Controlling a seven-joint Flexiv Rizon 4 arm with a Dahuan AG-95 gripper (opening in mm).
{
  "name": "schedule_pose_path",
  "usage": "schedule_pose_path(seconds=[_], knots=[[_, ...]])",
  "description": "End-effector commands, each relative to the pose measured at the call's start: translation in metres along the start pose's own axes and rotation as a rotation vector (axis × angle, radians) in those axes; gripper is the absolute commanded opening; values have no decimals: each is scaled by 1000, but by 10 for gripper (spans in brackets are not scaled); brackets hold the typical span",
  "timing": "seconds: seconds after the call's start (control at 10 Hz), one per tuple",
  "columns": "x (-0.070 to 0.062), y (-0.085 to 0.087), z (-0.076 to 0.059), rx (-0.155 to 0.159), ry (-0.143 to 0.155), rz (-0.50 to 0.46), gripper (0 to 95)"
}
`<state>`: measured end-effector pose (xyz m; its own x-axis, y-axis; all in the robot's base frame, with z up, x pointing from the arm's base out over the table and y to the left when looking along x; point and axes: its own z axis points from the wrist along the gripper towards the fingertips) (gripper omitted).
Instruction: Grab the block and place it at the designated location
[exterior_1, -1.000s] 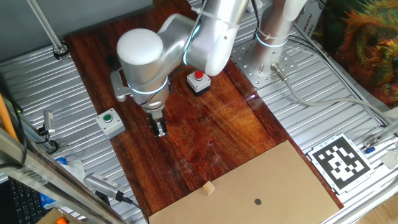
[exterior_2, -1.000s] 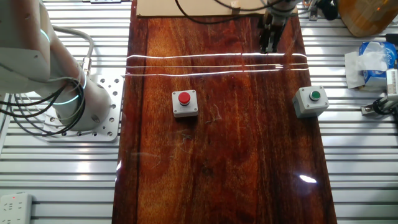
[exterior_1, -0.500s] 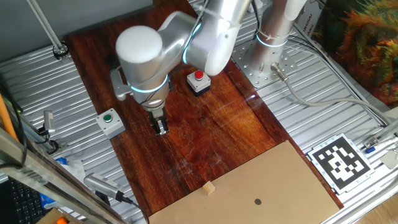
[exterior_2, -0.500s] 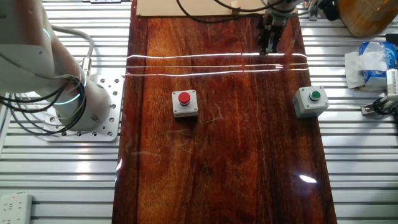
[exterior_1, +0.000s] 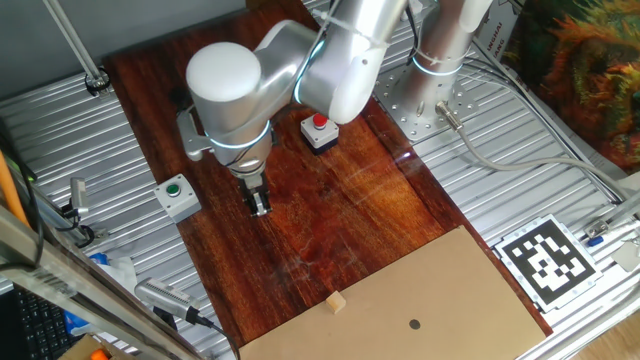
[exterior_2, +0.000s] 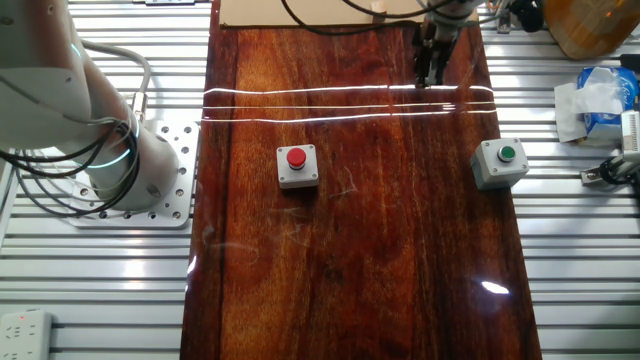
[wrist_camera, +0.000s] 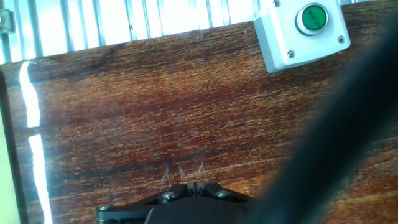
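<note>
Over the dark wooden surface (exterior_1: 350, 215), well short of the cardboard sheet (exterior_1: 440, 290), my gripper (exterior_1: 259, 206) hangs pointing straight down, with the green button box (exterior_1: 178, 196) just off to one side. My fingers (exterior_1: 260, 207) look drawn close together with nothing between them, though from this distance I cannot be sure whether a slight gap remains; the hand view shows only the dark base of them at the bottom edge, bare wood and the green box in the upper corner. The block (exterior_1: 336, 302) sits well apart from me, on the sheet close to its near edge, resting flat with no long axis to speak of, so any approach angle should serve. From my fingers it lies toward the sheet and away from both the green box and the red button box (exterior_1: 319, 131). The dot (exterior_1: 415, 323) is further along the sheet beyond the block. I judge the coming move a long travel toward the sheet, then a descent over the block.
</note>
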<state>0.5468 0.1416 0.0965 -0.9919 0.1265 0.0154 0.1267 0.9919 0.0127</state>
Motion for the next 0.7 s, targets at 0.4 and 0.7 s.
schedule_pose_path(seconds=[0.4, 0.7], knots=[[1, 0, -1, -28, 21, -235, 0], [1, 0, -1, -13, 29, -297, 0]])
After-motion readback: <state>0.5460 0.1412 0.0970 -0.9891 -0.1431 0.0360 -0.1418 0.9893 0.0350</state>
